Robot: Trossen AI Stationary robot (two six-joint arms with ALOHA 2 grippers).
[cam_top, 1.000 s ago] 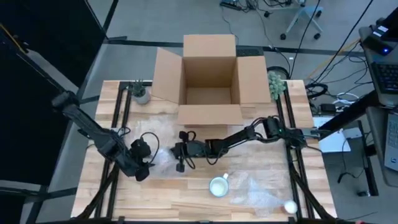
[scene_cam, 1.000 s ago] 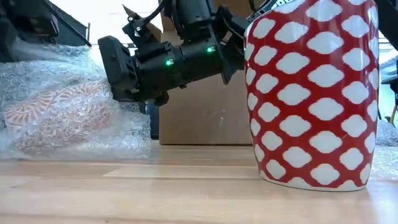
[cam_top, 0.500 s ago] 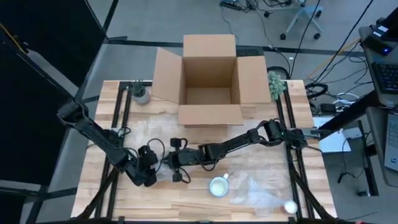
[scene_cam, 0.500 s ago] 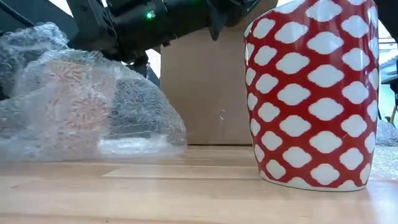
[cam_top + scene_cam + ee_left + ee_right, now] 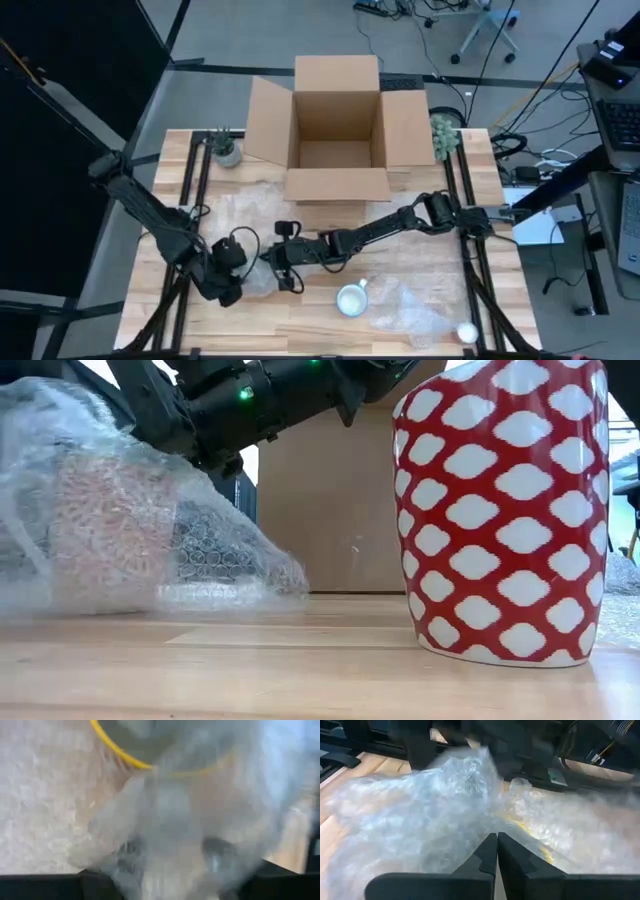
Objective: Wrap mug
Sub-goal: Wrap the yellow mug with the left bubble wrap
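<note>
My right end effector (image 5: 283,262) has its 2 fingers (image 5: 489,855) pinched together on the bubble wrap (image 5: 150,530), no gap showing. The left end effector (image 5: 232,272) is moving against the same bundle; I can't tell how far it's open (its wrist view is all plastic). The wrapped mug (image 5: 105,525) lies front-left on the desk (image 5: 300,330), a red-and-white mug (image 5: 505,510) standing unwrapped nearby.

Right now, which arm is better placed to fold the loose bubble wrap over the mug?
Probably the left. The right gripper is shut on the bubble wrap beside the wrapped mug, while the left gripper moves against the bundle, working the wrap.
</note>
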